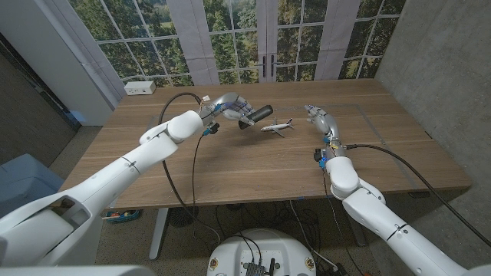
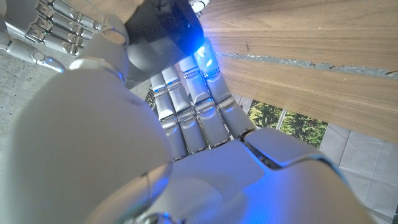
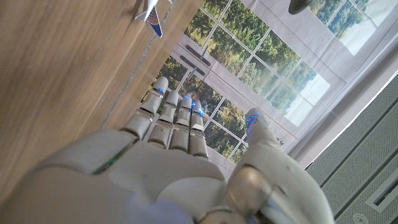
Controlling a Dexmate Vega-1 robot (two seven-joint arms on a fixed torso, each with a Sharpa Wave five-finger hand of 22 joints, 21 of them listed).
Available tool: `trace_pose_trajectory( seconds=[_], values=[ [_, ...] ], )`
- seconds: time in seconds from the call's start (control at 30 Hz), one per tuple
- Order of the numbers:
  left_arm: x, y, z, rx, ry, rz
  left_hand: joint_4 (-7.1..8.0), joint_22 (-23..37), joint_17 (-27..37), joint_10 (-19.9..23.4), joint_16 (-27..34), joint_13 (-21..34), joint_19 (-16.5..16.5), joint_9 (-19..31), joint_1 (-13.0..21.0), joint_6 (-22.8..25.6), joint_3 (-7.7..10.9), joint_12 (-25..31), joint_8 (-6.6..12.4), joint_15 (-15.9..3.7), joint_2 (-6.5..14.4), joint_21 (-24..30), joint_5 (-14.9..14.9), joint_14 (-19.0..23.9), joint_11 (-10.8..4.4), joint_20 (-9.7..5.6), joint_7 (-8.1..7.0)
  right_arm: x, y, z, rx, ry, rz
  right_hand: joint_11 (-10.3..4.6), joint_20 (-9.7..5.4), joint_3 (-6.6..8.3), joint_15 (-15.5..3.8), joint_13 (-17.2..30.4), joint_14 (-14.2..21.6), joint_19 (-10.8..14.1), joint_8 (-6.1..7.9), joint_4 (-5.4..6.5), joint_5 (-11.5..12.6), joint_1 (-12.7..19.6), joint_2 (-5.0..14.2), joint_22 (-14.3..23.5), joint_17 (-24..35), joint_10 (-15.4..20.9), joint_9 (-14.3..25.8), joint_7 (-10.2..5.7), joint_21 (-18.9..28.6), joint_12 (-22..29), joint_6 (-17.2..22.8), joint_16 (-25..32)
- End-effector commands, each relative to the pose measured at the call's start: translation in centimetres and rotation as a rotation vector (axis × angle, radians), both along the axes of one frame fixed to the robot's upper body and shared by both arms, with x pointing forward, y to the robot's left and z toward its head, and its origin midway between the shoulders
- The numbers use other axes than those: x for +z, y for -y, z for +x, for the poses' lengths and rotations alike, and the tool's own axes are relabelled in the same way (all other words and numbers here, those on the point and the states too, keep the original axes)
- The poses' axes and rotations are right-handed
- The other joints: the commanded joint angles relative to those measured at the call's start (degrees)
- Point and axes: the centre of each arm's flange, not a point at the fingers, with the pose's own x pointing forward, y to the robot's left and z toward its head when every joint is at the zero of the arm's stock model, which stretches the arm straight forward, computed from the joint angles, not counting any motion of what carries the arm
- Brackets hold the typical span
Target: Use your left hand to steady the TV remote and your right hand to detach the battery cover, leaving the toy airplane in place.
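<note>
The left hand point(image 1: 228, 107) is up above the wooden surface point(image 1: 230, 165) and it is holding the remote point(image 1: 257, 115), a dark stick that pokes out of the hand toward the middle of the surface. In the left wrist view the fingers point(image 2: 186, 106) are curled around the black remote point(image 2: 165, 31), and a blue light shines on them. The toy plane point(image 1: 277, 126) sits on the surface just beside the tip of the remote, between the two hands. It is white with a dark tail, and nothing is touching it. The right hand point(image 1: 322, 119) is near the plane on the other side, but apart from it. It holds nothing. In the right wrist view its fingers point(image 3: 171, 118) are straight and side by side, with the thumb standing off to one side, so the hand is let go and loose. That same view shows the toy plane point(image 3: 151, 12) far ahead of the fingers on the wood. I cannot tell if the battery cover is on the remote or off, because the hand hides most of it. A small white box point(image 1: 140, 88) sits at the far left corner of the surface. Behind the surface are big windows point(image 1: 230, 34) with green trees outside.
</note>
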Motion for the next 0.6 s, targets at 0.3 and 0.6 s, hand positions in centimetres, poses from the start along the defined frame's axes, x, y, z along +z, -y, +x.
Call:
trace_pose_trajectory(
  seconds=[0.3,0.6],
  values=[
    [0.5,0.2,0.1,-0.02,0.035,0.002,0.08,0.1,0.6,1.3,0.2,0.3,-0.7,0.2,15.2,0.6,0.12,-0.2,-0.2,-7.27,14.5,1.1,0.5,4.6,-1.59,-6.3,0.17,0.9,-2.8,-0.7,-0.039,0.0,-0.085,0.33,-0.25,-1.08,-0.74,0.9,3.3,1.8,1.09,0.51,-0.5,1.1,-0.85,0.3,1.0,2.6,0.5,0.34,0.2,1.3,2.5,1.9],
    [0.7,0.4,-0.1,-0.027,0.065,0.008,0.09,0.2,0.9,1.5,0.2,0.4,-1.1,0.2,15.3,0.8,0.11,-0.4,-0.32,-7.27,14.5,1.8,0.6,4.6,-1.57,-6.27,0.17,1.5,-3.9,-0.9,-0.04,-0.022,-0.136,0.44,0.44,-2.11,-0.09,1.7,4.8,3.0,1.7,0.92,-0.7,1.1,-1.41,0.5,2.0,4.5,0.7,0.94,0.5,2.3,4.3,3.1]
  ],
)
